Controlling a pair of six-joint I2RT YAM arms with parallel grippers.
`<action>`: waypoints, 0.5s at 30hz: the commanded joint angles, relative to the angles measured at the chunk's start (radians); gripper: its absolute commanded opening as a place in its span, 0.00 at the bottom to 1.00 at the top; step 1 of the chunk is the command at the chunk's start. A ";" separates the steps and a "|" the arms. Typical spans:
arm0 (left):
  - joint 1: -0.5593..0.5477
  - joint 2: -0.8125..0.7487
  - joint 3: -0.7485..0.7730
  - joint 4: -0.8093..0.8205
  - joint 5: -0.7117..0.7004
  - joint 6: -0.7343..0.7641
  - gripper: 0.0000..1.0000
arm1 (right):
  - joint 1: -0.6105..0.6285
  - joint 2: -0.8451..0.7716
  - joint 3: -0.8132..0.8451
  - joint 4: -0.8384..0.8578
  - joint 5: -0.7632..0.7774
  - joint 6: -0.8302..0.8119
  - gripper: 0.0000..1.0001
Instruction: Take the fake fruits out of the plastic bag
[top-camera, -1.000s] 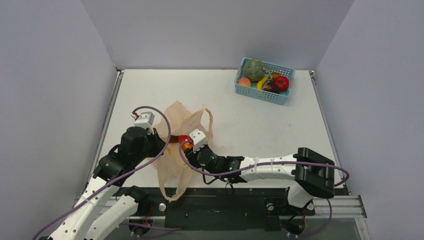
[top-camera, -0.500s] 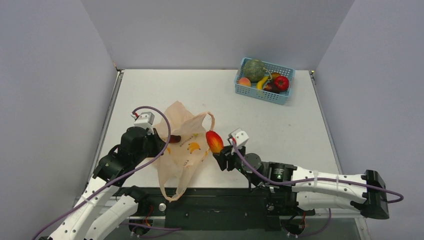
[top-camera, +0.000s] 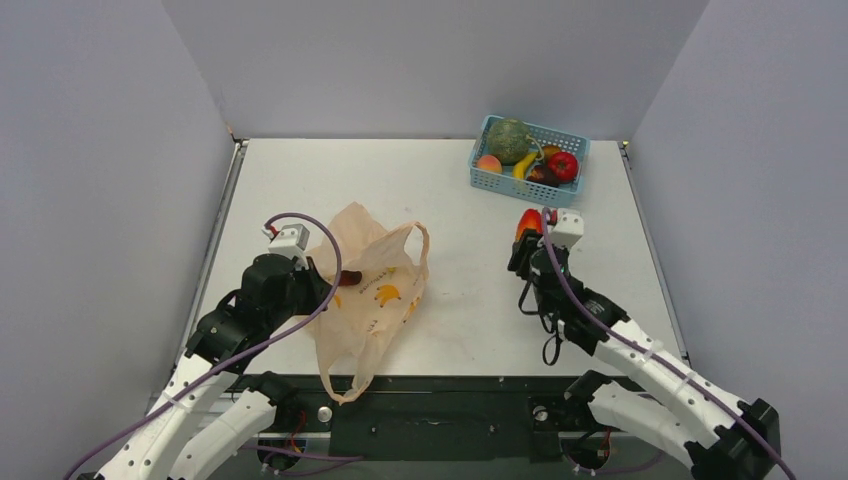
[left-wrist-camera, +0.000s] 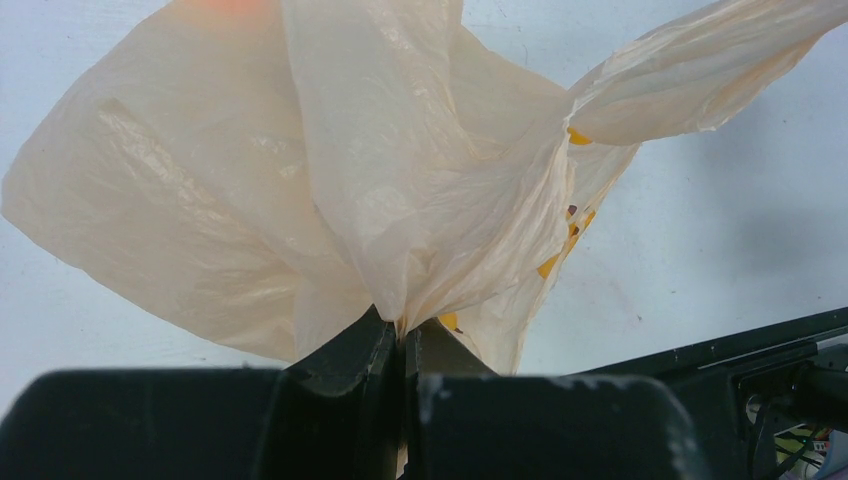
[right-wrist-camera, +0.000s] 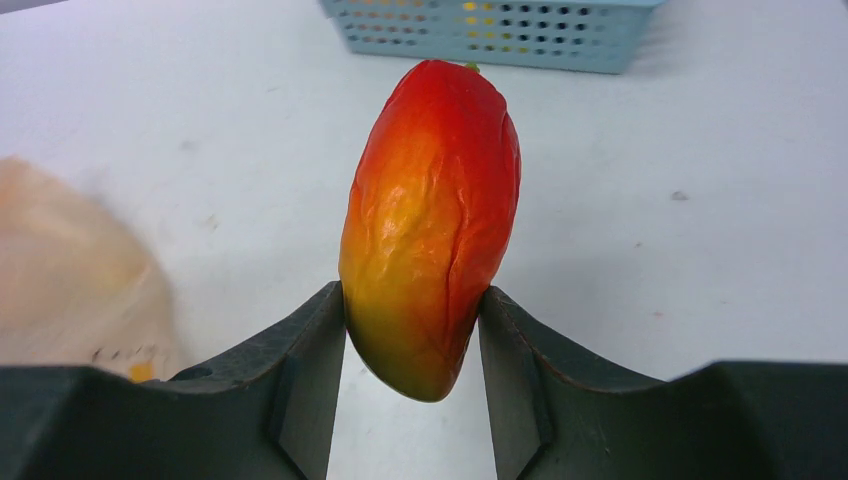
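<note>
My right gripper (top-camera: 524, 240) (right-wrist-camera: 412, 305) is shut on the red-yellow mango (top-camera: 527, 224) (right-wrist-camera: 432, 225) and holds it above the table, just in front of the blue basket (top-camera: 494, 181) (right-wrist-camera: 480, 35). The pale-orange plastic bag (top-camera: 370, 285) (left-wrist-camera: 330, 170) lies on the left part of the table. My left gripper (top-camera: 322, 285) (left-wrist-camera: 403, 335) is shut on a fold of the bag. A dark maroon shape (top-camera: 350, 277) shows through the bag's plastic. The green melon (top-camera: 509, 140) and the yellow banana (top-camera: 525, 165) lie in the basket.
The basket at the back right also holds a peach-coloured fruit (top-camera: 488, 163) and a shiny red fruit (top-camera: 563, 165). One bag handle (top-camera: 352, 385) hangs over the table's near edge. Grey walls close off the left, back and right sides.
My right gripper pulled the mango out of the bag and carried it right and toward the back, up to the basket. The bag has sagged a little. The left gripper has not moved.
</note>
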 joint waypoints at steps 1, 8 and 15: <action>-0.008 -0.006 0.021 0.019 -0.006 -0.001 0.00 | -0.254 0.161 0.136 0.055 -0.100 0.003 0.00; -0.010 -0.009 0.020 0.021 -0.004 0.001 0.00 | -0.519 0.643 0.555 0.009 -0.297 -0.034 0.00; -0.014 -0.004 0.021 0.019 -0.004 0.002 0.00 | -0.635 0.986 0.961 -0.124 -0.343 -0.039 0.00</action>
